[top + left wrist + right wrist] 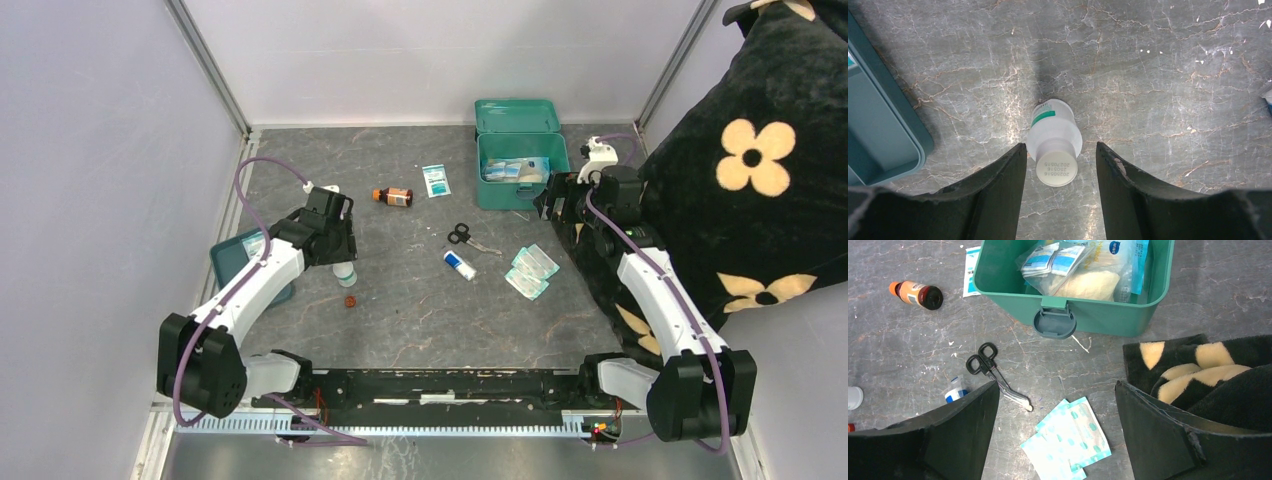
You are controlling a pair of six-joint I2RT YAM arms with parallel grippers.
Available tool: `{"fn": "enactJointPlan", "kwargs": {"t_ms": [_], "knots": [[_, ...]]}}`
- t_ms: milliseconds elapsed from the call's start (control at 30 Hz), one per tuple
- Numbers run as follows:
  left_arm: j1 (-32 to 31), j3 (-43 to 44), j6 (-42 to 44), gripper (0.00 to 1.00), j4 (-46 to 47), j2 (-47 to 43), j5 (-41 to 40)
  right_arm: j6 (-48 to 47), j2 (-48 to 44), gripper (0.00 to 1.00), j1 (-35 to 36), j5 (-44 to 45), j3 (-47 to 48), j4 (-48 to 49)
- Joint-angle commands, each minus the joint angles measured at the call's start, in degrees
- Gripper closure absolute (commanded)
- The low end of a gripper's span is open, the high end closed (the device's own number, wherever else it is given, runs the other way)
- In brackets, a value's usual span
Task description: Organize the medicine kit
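Medicine kit (505, 196) sits open at the back of the counter (420, 320), lid up, packets inside. Right pincer (547, 202) hovers just beside its front right corner. Over on the left, the left pincer (340, 257) points down over a white bottle (345, 273), with a small red cap (350, 301) near it. Scissors (462, 236), a blue-white tube (459, 264) and a brown bottle (394, 196) lie mid-counter.

Bare surface (420, 310) lay open along the near middle; scissors (461, 235), a tube (459, 265) and plasters (532, 271) cluttered the way to the box (510, 196), and a dark cushion (720, 220) crowded its right side
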Motion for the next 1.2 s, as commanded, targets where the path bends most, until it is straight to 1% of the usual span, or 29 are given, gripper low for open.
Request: {"fn": "enactJointPlan", "kwargs": {"t_ms": [0,33,133,300,367,433,567,633,733,800,833,900,967,1033,1100,1167], "knots": [[0.16,1.08,-0.70,0.45,-1.30,1.31,-1.17,-1.37,0.38,0.08,-0.08,0.88,0.21,1.54],[0.15,1.50,-0.55,0.49,-1.62,1.66,-1.25,-1.53,0.48,0.08,-0.05,1.27,0.21,1.58],[0.16,2.58,-0.35,0.58,-1.95,2.17,-2.36,-1.72,0.26,0.08,0.00,1.48,0.15,1.61],[0.20,3.11,-0.13,0.64,-1.39,2.29,-4.00,-1.72,-1.85,0.09,0.03,0.97,-0.53,2.87],[0.16,2.53,-0.14,0.69,-1.20,1.74,-4.02,-1.72,-2.67,0.09,0.04,1.13,-1.05,3.22],[0.16,2.15,0.05,0.78,-1.31,0.82,-4.02,-1.80,-3.28,0.09,0.07,0.21,-1.60,3.65],[0.11,2.57,0.42,0.97,-1.46,-2.82,-2.13,-5.80,-4.40,0.08,0.71,-7.00,-3.59,6.04],[0.08,3.77,1.56,0.98,-1.41,-4.62,1.29,-10.86,-4.67,0.08,4.51,-9.96,-3.42,6.69],[0.07,7.26,4.19,0.98,-1.87,-6.67,6.88,-18.42,-3.06,0.05,14.51,-6.25,-0.90,4.39],[0.08,10.00,5.62,0.98,-1.97,-7.87,10.43,-21.24,-2.67,0.05,19.32,-9.21,-1.29,6.56],[0.08,11.94,6.67,0.98,-1.83,-8.44,13.80,-22.22,-3.63,0.05,21.55,-11.16,-2.73,9.60],[0.09,14.22,8.25,0.98,-1.30,-9.00,19.84,-23.06,-6.00,0.04,24.55,-15.42,-6.97,17.47],[0.00,16.10,10.00,0.98,0.04,-10.00,27.62,-23.90,-6.87,0.06,27.03,-19.01,-9.21,21.30],[-0.46,16.32,11.07,0.98,1.69,-10.94,33.12,-26.89,-5.65,0.08,30.28,-19.68,-8.20,19.74],[-1.09,16.28,11.99,0.98,2.46,-11.38,36.22,-29.97,-4.52,0.08,34.01,-19.94,-6.85,17.78],[-1.95,16.04,13.21,0.98,2.72,-11.39,38.48,-31.24,-5.01,0.07,36.54,-19.68,-7.35,19.06]]}}
